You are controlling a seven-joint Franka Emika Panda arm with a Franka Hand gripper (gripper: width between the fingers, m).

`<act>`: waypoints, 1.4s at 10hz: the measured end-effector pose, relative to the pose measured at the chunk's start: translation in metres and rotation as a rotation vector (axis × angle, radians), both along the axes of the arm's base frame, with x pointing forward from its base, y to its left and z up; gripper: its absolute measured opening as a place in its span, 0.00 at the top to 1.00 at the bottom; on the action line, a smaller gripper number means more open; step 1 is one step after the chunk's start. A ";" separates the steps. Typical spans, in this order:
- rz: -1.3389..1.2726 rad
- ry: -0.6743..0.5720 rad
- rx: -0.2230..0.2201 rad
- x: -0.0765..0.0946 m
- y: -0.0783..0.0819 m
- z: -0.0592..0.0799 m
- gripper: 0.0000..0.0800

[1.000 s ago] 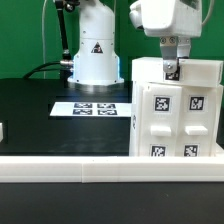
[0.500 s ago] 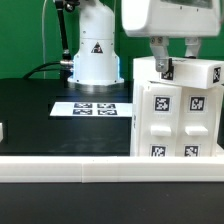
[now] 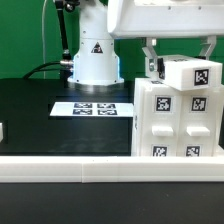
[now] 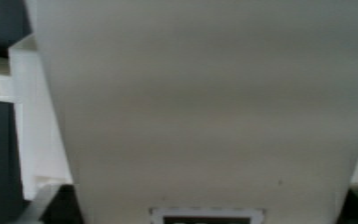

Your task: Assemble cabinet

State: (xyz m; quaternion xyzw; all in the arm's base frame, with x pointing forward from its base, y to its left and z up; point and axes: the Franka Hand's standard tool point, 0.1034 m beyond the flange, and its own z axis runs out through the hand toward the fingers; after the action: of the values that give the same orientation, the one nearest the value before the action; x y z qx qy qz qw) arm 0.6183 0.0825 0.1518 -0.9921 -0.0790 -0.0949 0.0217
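The cabinet (image 3: 178, 125) is the big white box at the exterior view's right, with several tagged panels on its front. On its top sits a white tagged top piece (image 3: 195, 78), tilted a little. My gripper (image 3: 185, 62) comes down from above with one dark finger (image 3: 152, 62) on each side of that piece, closed against it. In the wrist view the white piece (image 4: 194, 110) fills the picture, its tag (image 4: 204, 214) at the edge, and my gripper (image 4: 202, 205) straddles it with dark fingers (image 4: 44, 205) at both sides.
The marker board (image 3: 92, 108) lies flat on the black table (image 3: 40, 110), at the exterior view's left of the cabinet. The white robot base (image 3: 93, 58) stands behind it. A white rail (image 3: 60, 166) runs along the front. A small white part (image 3: 2, 130) shows at the left edge.
My gripper has turned, with its fingers still as far apart as before. The top piece has turned, so its tag now faces the camera.
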 end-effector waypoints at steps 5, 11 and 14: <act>-0.311 0.012 0.057 0.001 -0.005 0.001 0.30; -0.959 0.007 0.207 -0.007 0.004 -0.005 0.30; -1.075 0.028 0.234 -0.009 0.004 -0.005 0.30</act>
State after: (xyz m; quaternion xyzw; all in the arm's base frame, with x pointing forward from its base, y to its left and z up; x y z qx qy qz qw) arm 0.6096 0.0866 0.1468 -0.8848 0.4504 -0.0873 0.0812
